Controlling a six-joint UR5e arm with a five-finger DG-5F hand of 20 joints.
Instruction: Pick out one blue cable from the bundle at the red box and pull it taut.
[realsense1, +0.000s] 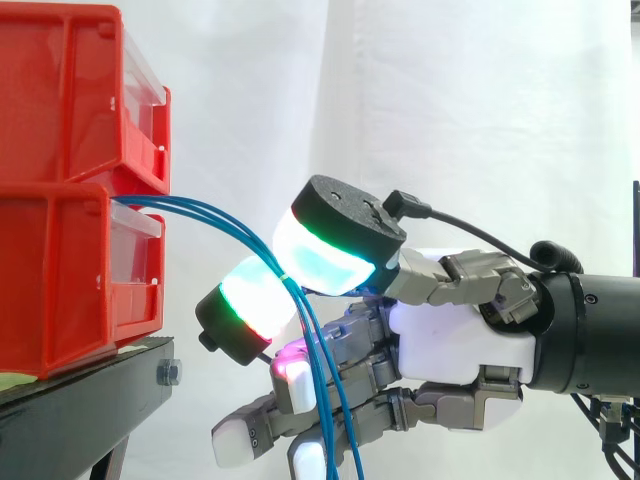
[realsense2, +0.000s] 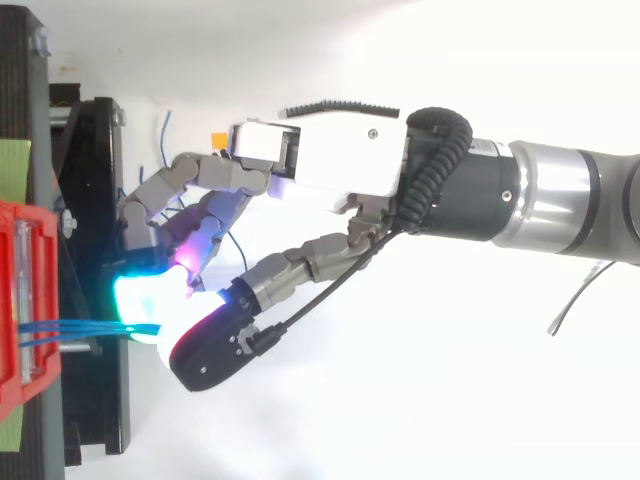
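Several thin blue cables (realsense1: 210, 215) leave the gap between two stacked red boxes (realsense1: 60, 280) at the left and arc right and downward. My hand (realsense1: 460, 330) comes in from the right with its fingers curled. The cables run between a cyan-green pad (realsense1: 320, 258) above and a green-red pad (realsense1: 255, 298) below, which close on them, then hang down in front of the lower fingers (realsense1: 300, 385). From above, the blue cables (realsense2: 80, 328) stretch from the red box (realsense2: 25, 300) to the cyan pad (realsense2: 140, 300) of the hand (realsense2: 330, 155). I cannot tell whether one strand or more sits in the pinch.
The red boxes rest on a black stand (realsense1: 80, 400) whose edge lies just left of the fingertips. A white curtain (realsense1: 480, 100) hangs behind. From above, the black stand (realsense2: 100, 200) sits left of the fingers, and open white floor lies to the right.
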